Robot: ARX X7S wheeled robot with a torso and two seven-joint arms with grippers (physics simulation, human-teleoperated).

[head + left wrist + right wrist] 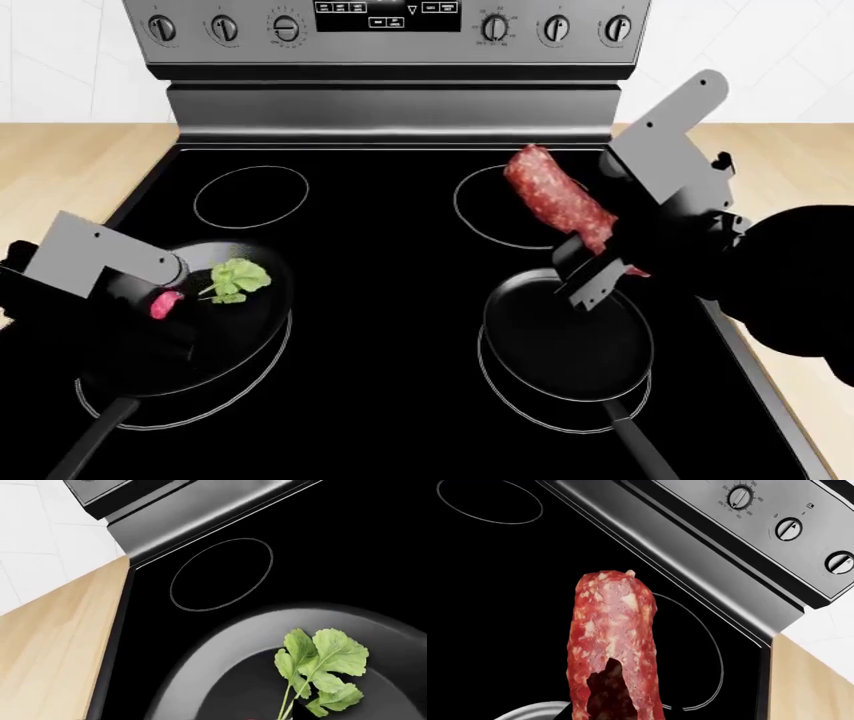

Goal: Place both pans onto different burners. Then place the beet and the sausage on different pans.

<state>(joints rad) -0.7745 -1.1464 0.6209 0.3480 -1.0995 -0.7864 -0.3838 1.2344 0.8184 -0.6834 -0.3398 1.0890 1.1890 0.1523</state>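
The right gripper [603,262] pinches the sausage [561,203] by its lower end, above the far rim of the smaller pan [571,340] at the cooktop's [387,300] front right. Its fingertips are hard to make out. The left gripper [160,305] is mostly hidden; I cannot tell its spread. The beet [166,303] lies in the larger pan [214,345], front left. Both rear burners [251,196] are bare.

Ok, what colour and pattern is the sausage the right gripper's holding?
Dark red, speckled with white flecks. The sausage shows best in the right wrist view.
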